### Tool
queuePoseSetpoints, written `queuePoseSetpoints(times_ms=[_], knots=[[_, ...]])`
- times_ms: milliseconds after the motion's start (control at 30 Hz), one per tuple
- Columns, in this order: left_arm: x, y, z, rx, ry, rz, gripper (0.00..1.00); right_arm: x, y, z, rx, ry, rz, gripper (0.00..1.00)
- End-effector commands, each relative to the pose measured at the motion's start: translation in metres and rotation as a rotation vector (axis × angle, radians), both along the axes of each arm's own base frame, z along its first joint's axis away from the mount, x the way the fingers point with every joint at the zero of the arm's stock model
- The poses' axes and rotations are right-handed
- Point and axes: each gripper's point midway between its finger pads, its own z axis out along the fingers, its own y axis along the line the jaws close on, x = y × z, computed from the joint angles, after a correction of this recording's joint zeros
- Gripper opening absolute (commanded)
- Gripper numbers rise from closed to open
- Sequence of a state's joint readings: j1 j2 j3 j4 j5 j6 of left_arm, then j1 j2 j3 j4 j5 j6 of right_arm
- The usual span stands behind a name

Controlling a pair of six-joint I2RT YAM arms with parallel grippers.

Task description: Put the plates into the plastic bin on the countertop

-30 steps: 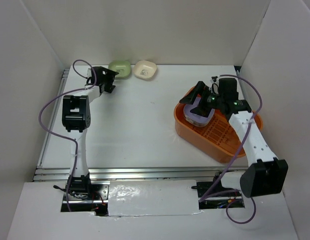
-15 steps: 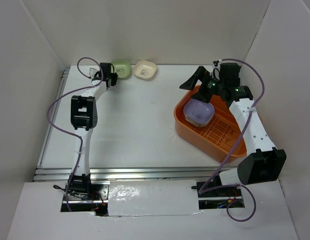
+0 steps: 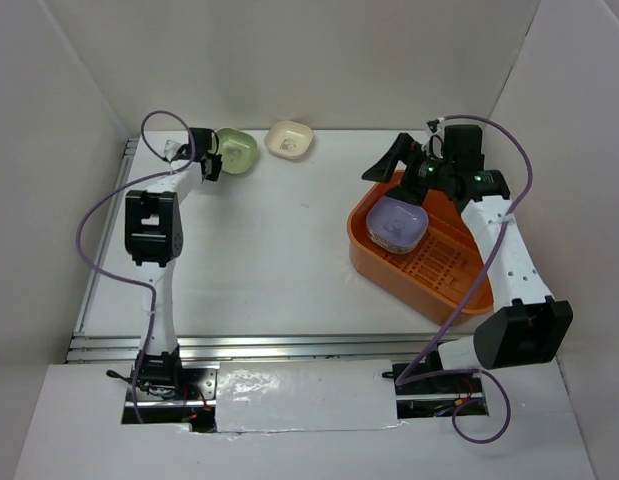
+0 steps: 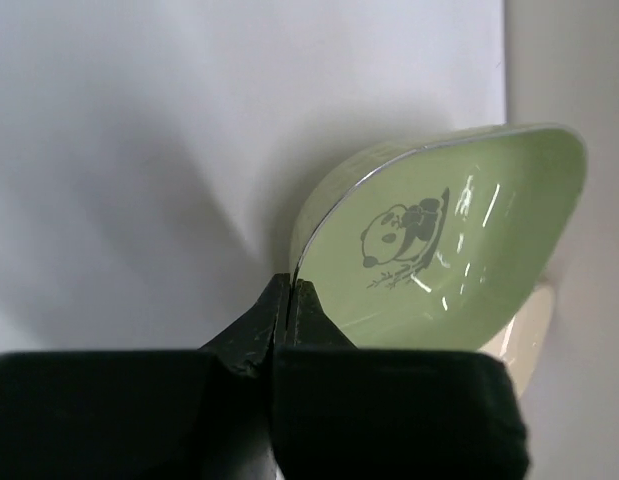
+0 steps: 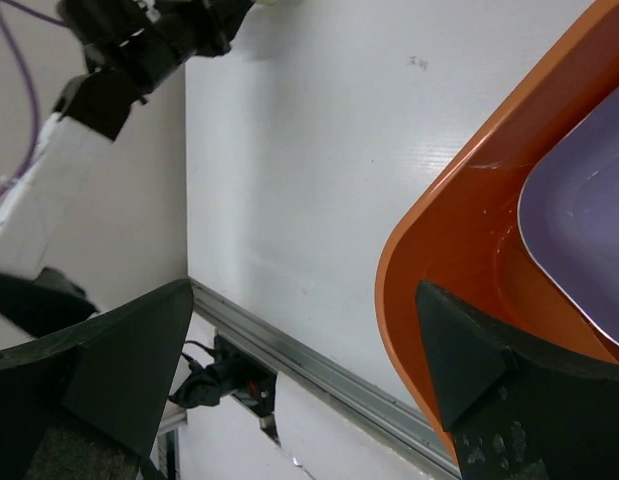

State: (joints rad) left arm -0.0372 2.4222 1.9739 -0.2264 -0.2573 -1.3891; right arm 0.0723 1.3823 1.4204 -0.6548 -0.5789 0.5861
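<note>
White arms [image 3: 161, 300] with black joints [image 3: 149, 228], purple cables [image 3: 80, 238]

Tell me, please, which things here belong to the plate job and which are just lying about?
Part of the job:
green plate, pinched by the left tool
cream plate
purple plate, inside the orange bin

Just lying about:
purple cables
metal rail

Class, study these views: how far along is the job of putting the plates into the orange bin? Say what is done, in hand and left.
Done: a purple plate lies in the plastic bin, and the right gripper is open at the bin's far rim.
In hand: the left gripper pinches the rim of the tilted green plate.
Left: binning that plate and the cream plate on the countertop.
</note>
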Motion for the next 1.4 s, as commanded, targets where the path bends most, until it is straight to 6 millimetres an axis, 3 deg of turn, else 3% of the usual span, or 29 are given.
queuePoseSetpoints(times_ms=[0,33,67,133,167,200,233,267,300,333,367,433,467,600,800,1000,1100,1200,1300,1367], knots=[[-0.047,0.003,0.114,0.117,-0.077,-0.012,0.00,-0.005,0.012,0.015,-0.045,-0.062,0.060,1.00],[-0.067,-0.006,0.103,0.145,-0.032,-0.060,0.00,-0.006,0.016,0.014,-0.057,-0.062,0.066,1.00],[-0.080,-0.012,0.138,0.151,-0.081,-0.084,0.00,-0.008,0.022,0.016,-0.074,-0.079,0.074,1.00],[-0.112,-0.030,0.137,0.183,-0.012,-0.180,0.00,-0.011,0.032,0.017,-0.079,-0.105,0.090,1.00],[-0.129,-0.036,0.156,0.187,-0.015,-0.198,0.00,-0.016,0.039,0.020,-0.093,-0.125,0.100,1.00],[-0.143,-0.042,0.160,0.194,0.003,-0.221,0.00,-0.018,0.043,0.020,-0.109,-0.133,0.100,1.00],[-0.168,-0.053,0.145,0.208,0.079,-0.267,0.00,-0.022,0.048,0.019,-0.127,-0.131,0.107,1.00],[-0.183,-0.058,0.149,0.207,0.090,-0.283,0.00,-0.024,0.053,0.020,-0.148,-0.145,0.115,1.00],[-0.201,-0.061,0.170,0.202,0.053,-0.298,0.00,-0.028,0.062,0.021,-0.169,-0.154,0.126,1.00],[-0.220,-0.072,0.157,0.201,0.084,-0.347,0.00,-0.033,0.067,0.021,-0.181,-0.159,0.141,1.00],[-0.236,-0.076,0.182,0.199,0.025,-0.371,0.00,-0.036,0.072,0.022,-0.199,-0.169,0.153,1.00],[-0.262,-0.086,0.190,0.219,0.046,-0.419,0.00,-0.042,0.078,0.025,-0.257,-0.195,0.144,1.00],[-0.285,-0.079,0.190,0.247,0.113,-0.428,0.00,-0.044,0.078,0.029,-0.284,-0.220,0.139,1.00],[-0.332,-0.087,0.203,0.288,0.200,-0.554,0.00,-0.047,0.076,0.044,-0.366,-0.290,0.108,1.00],[-0.373,-0.105,0.208,0.274,0.250,-0.795,0.00,-0.061,0.105,0.021,-0.415,-0.271,0.241,1.00],[-0.388,-0.114,0.201,0.277,0.268,-0.913,0.00,-0.072,0.152,0.011,-0.384,-0.282,0.338,0.95],[-0.387,-0.121,0.202,0.269,0.232,-0.972,0.00,-0.075,0.173,-0.008,-0.428,-0.225,0.361,0.93],[-0.388,-0.129,0.213,0.257,0.198,-1.040,0.00,-0.071,0.181,-0.040,-0.472,-0.102,0.307,0.88],[-0.389,-0.130,0.220,0.263,0.161,-1.062,0.00,-0.066,0.177,-0.056,-0.519,-0.069,0.243,0.84],[-0.390,-0.130,0.220,0.252,0.147,-1.077,0.00,-0.066,0.177,-0.060,-0.511,-0.039,0.207,0.68]])
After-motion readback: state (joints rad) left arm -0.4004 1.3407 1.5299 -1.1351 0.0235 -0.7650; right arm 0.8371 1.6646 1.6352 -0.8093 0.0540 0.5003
